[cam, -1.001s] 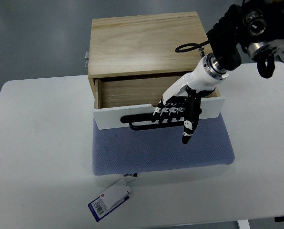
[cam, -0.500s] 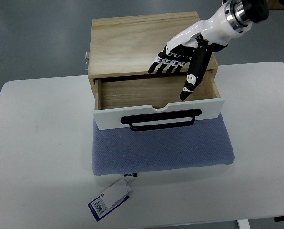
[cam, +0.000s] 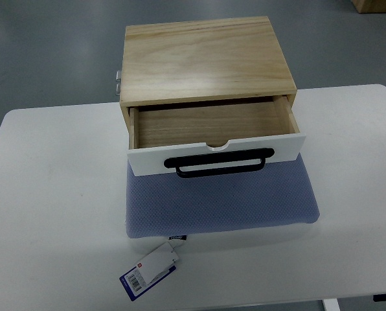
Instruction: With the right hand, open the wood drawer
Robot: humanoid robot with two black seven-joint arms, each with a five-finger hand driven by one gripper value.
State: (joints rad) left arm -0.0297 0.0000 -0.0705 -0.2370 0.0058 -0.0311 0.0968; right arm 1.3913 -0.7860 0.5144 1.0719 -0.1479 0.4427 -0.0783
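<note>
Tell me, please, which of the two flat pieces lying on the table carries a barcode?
The small tag near the front edge; the blue mat under the wooden drawer box is plain dotted fabric.

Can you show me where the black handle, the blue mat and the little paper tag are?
black metal drawer handle (cam: 220,163), top view, middle of bar
blue fabric mat (cam: 222,201), top view, bare middle
blue-and-white paper tag (cam: 149,271), top view, centre

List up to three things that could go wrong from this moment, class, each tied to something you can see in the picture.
1. The drawer is pulled well out of the wooden box; a further tug on its black handle might pull it free.
2. The box sits on a soft blue mat, so it may shift or rock when pushed.
3. The tag lies near the table edge and could be swept off.
</note>
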